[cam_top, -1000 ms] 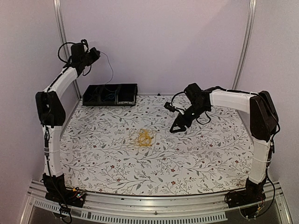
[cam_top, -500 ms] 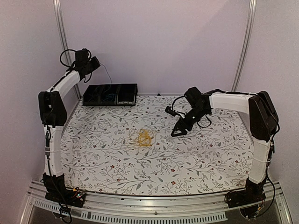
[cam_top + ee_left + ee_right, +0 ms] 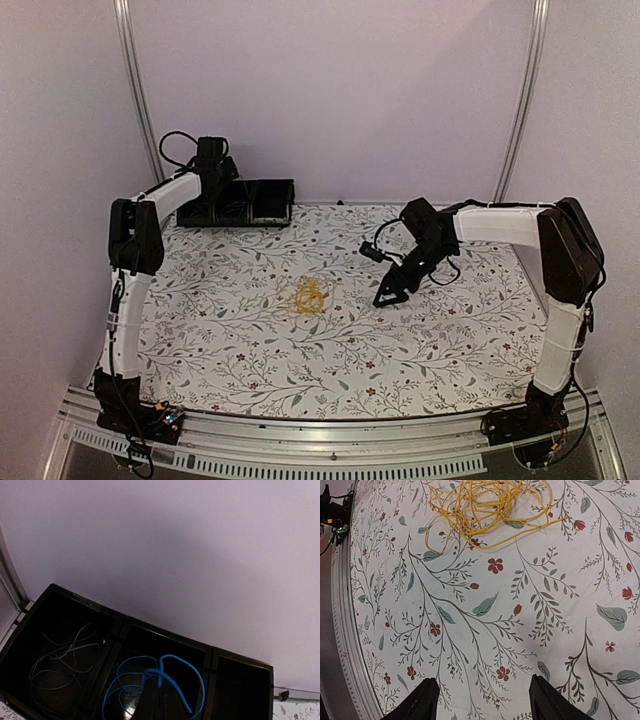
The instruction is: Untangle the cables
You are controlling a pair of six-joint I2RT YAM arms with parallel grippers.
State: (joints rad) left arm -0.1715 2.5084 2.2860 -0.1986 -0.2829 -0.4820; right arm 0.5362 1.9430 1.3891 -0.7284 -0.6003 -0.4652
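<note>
A tangle of yellow cable (image 3: 310,295) lies mid-table and shows at the top of the right wrist view (image 3: 490,505). My right gripper (image 3: 386,297) hovers low to the right of it, open (image 3: 483,680), with nothing between its fingers. My left gripper (image 3: 218,185) reaches down over the black bin (image 3: 272,190) at the back left. It is shut (image 3: 158,687) on a loop of the blue cable (image 3: 182,680), whose coils lie in the bin's middle compartment. A thin grey-looking cable (image 3: 60,662) lies in the left compartment.
The bin (image 3: 150,626) has three compartments and stands against the back wall; its right compartment looks dark, with nothing showing in it. A floral cloth (image 3: 420,340) covers the table. A metal rail (image 3: 342,630) runs along the table's near edge.
My left arm has come down from high up to the bin, bringing the dangling cable with it. My right gripper has sunk lower and a little to the right, still open.
</note>
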